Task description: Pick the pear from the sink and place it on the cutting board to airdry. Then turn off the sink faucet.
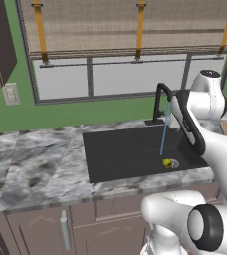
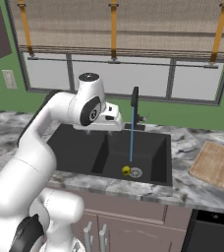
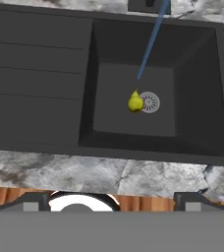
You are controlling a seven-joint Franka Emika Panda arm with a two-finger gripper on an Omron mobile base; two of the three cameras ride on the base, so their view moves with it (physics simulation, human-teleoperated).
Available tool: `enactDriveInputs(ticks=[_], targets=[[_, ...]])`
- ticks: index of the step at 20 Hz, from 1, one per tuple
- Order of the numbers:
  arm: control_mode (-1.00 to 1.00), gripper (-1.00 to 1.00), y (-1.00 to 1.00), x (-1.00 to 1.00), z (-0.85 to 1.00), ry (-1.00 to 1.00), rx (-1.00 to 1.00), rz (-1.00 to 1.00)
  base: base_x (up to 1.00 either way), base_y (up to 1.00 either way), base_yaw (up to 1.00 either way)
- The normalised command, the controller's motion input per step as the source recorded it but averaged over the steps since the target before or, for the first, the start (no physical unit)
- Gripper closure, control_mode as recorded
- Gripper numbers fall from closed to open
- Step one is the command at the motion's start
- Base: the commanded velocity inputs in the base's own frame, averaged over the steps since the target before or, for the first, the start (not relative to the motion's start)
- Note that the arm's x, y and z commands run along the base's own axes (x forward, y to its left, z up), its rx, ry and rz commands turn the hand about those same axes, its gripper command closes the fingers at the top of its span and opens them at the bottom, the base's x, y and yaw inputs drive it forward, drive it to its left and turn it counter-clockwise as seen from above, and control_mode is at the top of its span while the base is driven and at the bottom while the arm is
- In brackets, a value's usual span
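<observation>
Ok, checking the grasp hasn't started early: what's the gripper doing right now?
Gripper: open and empty, above the sink; the pear lies by the drain.

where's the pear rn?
The pear lies on the floor of the sink basin, right beside the round silver drain, with the faucet's water stream landing just behind it; in the right base view it's left of the drain.

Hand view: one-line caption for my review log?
Looking down into the dark sink: pear beside the drain, water stream running, open fingers well above.
</observation>
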Motion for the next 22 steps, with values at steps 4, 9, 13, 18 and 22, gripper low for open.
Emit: enactDriveInputs(ticks=[4,9,13,18,22], targets=[[-1.0,-1.0,-0.25,0.01,-0.24,-0.04,-0.07,0.04,0.0,0.0,0.0],[-1.0,-1.0,-0.15,0.1,-0.18,-0.02,0.0,0.04,0.0,0.0,0.0],[-1.0,-1.0,-0.22,0.1,-0.23,0.0,0.0,0.04,0.0,0.0,0.0],[-1.0,-1.0,-0.19,0.28,-0.19,0.0,0.03,0.02,0.0,0.0,0.0],[-1.0,-1.0,-0.05,0.4,-0.18,0.0,0.07,0.0,0.0,0.0,0.0]])
